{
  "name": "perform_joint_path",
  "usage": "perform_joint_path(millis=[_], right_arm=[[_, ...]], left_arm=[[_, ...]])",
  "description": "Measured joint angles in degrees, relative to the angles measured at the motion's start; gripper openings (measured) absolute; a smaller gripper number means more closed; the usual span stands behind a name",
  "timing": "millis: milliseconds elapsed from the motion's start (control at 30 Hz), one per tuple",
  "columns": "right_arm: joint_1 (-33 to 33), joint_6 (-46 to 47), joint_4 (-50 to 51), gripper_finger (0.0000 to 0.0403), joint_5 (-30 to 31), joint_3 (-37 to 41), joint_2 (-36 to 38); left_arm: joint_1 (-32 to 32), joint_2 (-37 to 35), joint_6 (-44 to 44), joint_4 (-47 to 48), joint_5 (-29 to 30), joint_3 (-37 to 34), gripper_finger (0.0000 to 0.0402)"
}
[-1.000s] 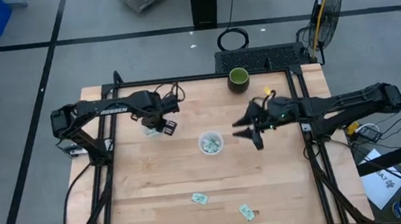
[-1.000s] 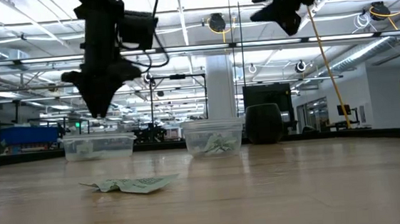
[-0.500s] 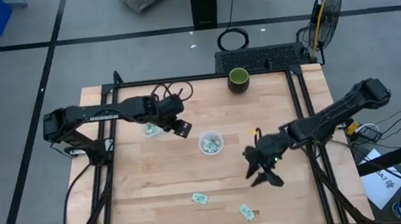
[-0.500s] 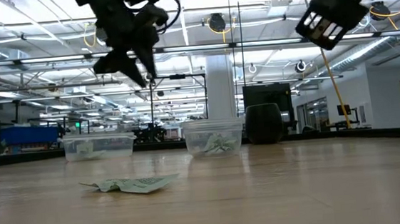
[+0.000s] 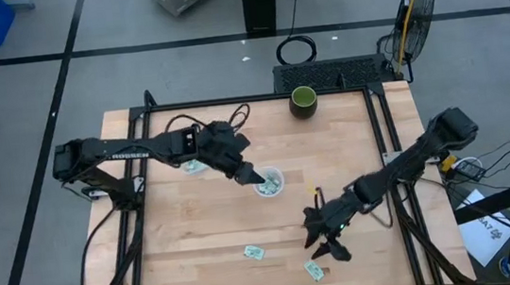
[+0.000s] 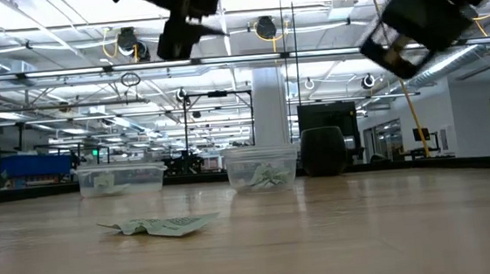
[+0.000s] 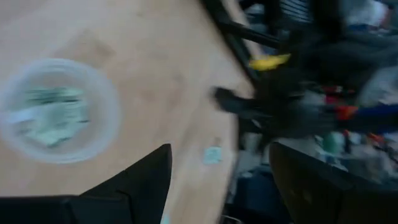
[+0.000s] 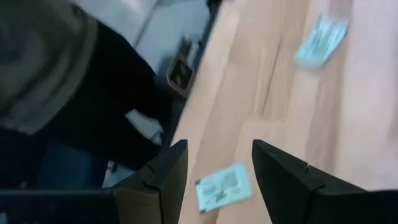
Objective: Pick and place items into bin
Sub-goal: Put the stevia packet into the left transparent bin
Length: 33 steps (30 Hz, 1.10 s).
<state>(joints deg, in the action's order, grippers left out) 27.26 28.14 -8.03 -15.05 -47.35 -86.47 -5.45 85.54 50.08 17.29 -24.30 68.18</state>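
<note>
- Right gripper [image 5: 328,247] is hanging over the near part of the table [image 5: 188,225], fingers [image 8: 283,180] partly open with nothing between them; in the right wrist view a green-and-white packet [image 8: 222,185] is lying in the gap just ahead of the tips, so the jaws look lined up to straddle it.
- That packet [image 5: 314,270] is lying flat on the wood just beside the right gripper, and a second loose packet [image 5: 253,252] is lying to its left, a little apart; both are well short of any container, which is probably why the right arm is reaching this far forward.
- Left gripper [image 5: 251,175] is reaching over the rim of the middle clear cup [image 5: 269,181], fingers [image 7: 134,183] parted and empty; the left wrist view is showing the cup [image 7: 53,109] below with packets already inside, so the position suits a drop into it.
- Another clear tub [image 5: 195,164] holding a packet or two is sitting under the left arm, farther left.
- Dark green cup [image 5: 303,99] is standing at the far edge, away from both arms and apparently not in play.
- From table height, both grippers are sitting well above the surface, and one crumpled packet [image 6: 160,225] is lying in the foreground.
</note>
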Motion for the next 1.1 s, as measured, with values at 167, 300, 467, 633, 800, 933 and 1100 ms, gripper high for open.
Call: perform_joint_path(millis=[167,300,467,633,800,933,1100], right_arm=[[3.0,8.3,3.6,0.0161,1.3,-2.2,-6.3],[2.3,32.5,3.7,0.0134,-2.5,-2.6,-7.2],[4.9,44.1,-4.5,0.0104,5.5,-2.7,-6.8],[7.1,34.6,-5.1,0.0088,7.3,-5.1,-8.5],[7.0,22.2,-5.3,0.0118,1.4,-8.9,-10.9],[6.9,8.8,0.6,0.0167,2.2,-9.9,-11.4],[7.7,-3.3,7.0,0.0206,9.1,-9.9,-12.1]], left_arm=[[2.5,-0.5,-0.2,-1.0,-3.9,0.0,0.0275],[3.7,-0.7,0.0,-1.4,-5.0,0.0,0.0274],[4.0,-1.1,-1.9,-1.9,-4.4,0.0,0.0275],[3.9,-1.0,-2.4,-1.6,-3.9,0.0,0.0275],[3.9,-1.0,-2.4,-0.4,-3.7,0.0,0.0275],[3.9,-1.0,-2.3,0.5,-3.7,0.0,0.0276],[3.9,-1.0,-1.6,0.9,-3.7,0.0,0.0276]])
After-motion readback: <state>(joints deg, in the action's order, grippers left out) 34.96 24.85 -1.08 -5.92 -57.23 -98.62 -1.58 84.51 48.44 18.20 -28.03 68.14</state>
